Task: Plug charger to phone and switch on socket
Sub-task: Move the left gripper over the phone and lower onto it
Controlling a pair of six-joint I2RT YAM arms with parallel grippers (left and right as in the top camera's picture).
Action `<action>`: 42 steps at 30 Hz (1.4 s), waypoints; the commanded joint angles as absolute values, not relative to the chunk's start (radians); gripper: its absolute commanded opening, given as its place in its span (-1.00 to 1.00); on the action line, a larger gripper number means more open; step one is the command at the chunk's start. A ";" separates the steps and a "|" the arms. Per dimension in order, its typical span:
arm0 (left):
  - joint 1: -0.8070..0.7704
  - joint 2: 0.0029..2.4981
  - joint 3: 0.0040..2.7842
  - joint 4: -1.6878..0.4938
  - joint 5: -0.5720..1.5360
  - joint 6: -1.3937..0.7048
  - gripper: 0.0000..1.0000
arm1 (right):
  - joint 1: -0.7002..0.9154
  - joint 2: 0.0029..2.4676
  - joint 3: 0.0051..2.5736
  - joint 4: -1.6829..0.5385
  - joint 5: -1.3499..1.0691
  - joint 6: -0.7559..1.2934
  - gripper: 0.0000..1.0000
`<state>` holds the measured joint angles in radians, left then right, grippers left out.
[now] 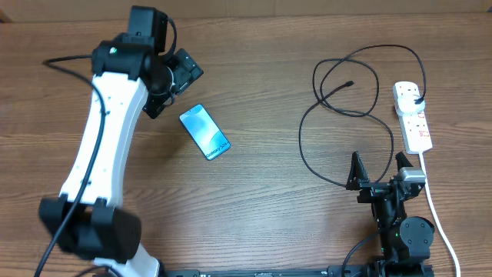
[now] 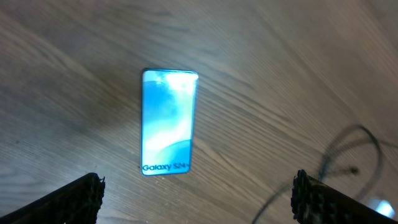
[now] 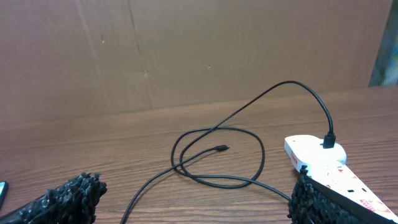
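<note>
A: Over the table (image 1: 254,223), from the fixed camera: where to find the phone (image 1: 204,131)?

B: Lies flat, screen up and lit, left of centre, slanted. Sits just below and right of the left gripper (image 1: 183,73), apart from it.

A: And the charger (image 1: 300,138)?

B: Sprawls in loose loops on the right side, well apart from the phone. Ends with its connector tip (image 1: 350,82) free on the table and its plug (image 1: 417,99) seated in the socket (image 1: 413,119) at far right. Shows a white cord (image 1: 432,204) trailing from the socket toward the near edge.

A: Right gripper (image 1: 378,168)?

B: Spread wide, holding nothing, near the front edge, between the lowest loop and the white cord.

A: Left wrist next?

B: Looks down on the phone (image 2: 169,121), "Galaxy" text at one short end. Shows the left gripper (image 2: 196,182) spread wide, both fingers clear of the phone, grasping nothing. Catches the cable only as a blur at right.

A: Right wrist?

B: Faces the loops (image 3: 262,162) and the tip (image 3: 221,148) lying loose inside them. Shows the plug (image 3: 328,143) standing in the far end of the socket (image 3: 308,149). Shows the right gripper (image 3: 194,183) wide apart and bare, one finger overlapping the socket's near end.
</note>
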<state>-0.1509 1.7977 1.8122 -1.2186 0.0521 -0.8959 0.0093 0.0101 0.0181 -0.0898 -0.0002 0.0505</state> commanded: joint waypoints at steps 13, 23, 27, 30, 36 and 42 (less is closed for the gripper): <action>-0.158 2.203 1.843 -1.261 0.170 -0.942 0.99 | 0.016 0.003 0.007 -0.084 -0.002 0.044 1.00; -0.189 2.254 1.841 -1.270 0.162 -0.797 1.00 | 0.016 0.003 0.008 -0.084 -0.002 0.044 1.00; -0.229 2.254 1.840 -1.216 0.122 -0.801 0.99 | 0.016 0.003 0.007 -0.084 -0.002 0.044 1.00; -0.257 2.254 1.840 -1.203 0.060 -0.801 1.00 | 0.016 0.003 0.008 -0.084 -0.002 0.044 1.00; -0.277 2.254 1.821 -1.239 -0.029 -0.867 1.00 | 0.016 0.003 0.007 -0.084 -0.002 0.044 1.00; -0.275 2.255 1.802 -1.243 -0.064 -0.917 1.00 | 0.016 0.003 0.007 -0.084 -0.002 0.044 1.00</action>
